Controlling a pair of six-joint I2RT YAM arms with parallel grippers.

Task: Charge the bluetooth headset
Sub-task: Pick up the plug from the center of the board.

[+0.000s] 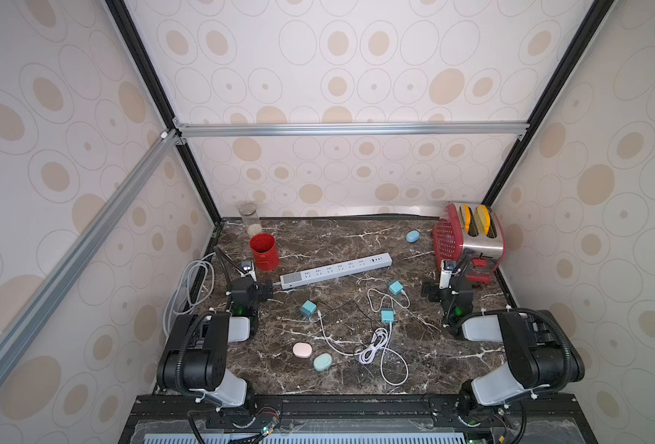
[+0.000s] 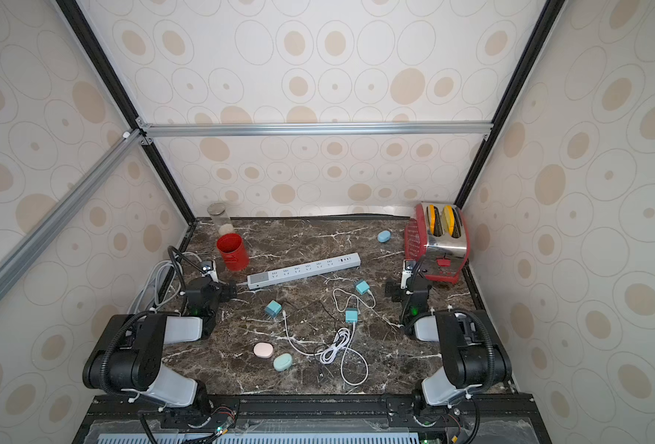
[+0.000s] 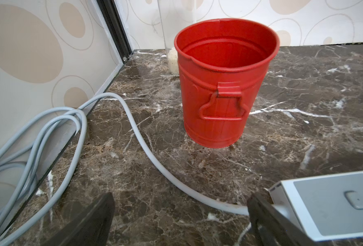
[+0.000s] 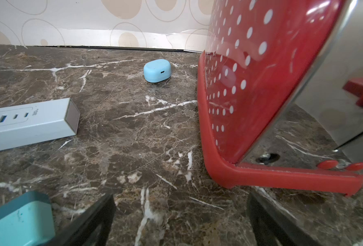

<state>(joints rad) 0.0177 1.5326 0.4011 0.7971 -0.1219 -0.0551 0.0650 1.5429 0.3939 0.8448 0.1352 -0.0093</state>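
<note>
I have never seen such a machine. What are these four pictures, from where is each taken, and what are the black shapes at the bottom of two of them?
You see two robot arms at a marble table. The two wide pictures come from two cameras above, looking down. The two close pictures come from a small camera on each arm's wrist. The black shapes are the tips of each arm's pincer: the left pincer and the right pincer are both open and hold nothing. On the table lie a white power strip, teal chargers, white cables, and three small headset cases: a pink case, a green case and a blue case. A red bucket, a glass jar and a red toaster stand near the back.
</note>
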